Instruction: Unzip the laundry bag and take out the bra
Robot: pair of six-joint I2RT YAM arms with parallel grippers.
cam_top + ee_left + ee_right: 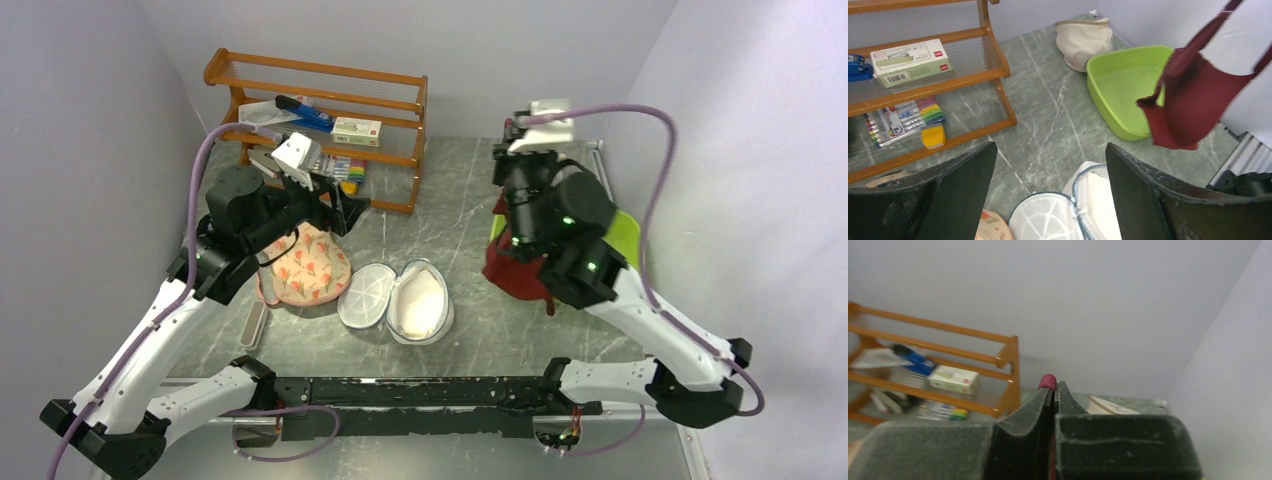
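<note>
Left wrist view, left hand (1048, 167) spread wide and empty, right hand (1054, 390) clenched on bra (1193, 105).

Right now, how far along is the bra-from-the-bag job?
Done: the laundry bag lies unzipped, both halves spread open. In hand: the right tool is shut on the bra, which hangs in the air near the green tub. Left: probably setting it down; the left tool is open and empty.

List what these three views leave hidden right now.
- Top view: the right arm hides part of the bra and the grip on it.
- Right wrist view: only the bra's tip shows above the right gripper's shut fingers.
- Left wrist view: the bottom edge cuts off the laundry bag; the top edge cuts the bra's straps.
</note>
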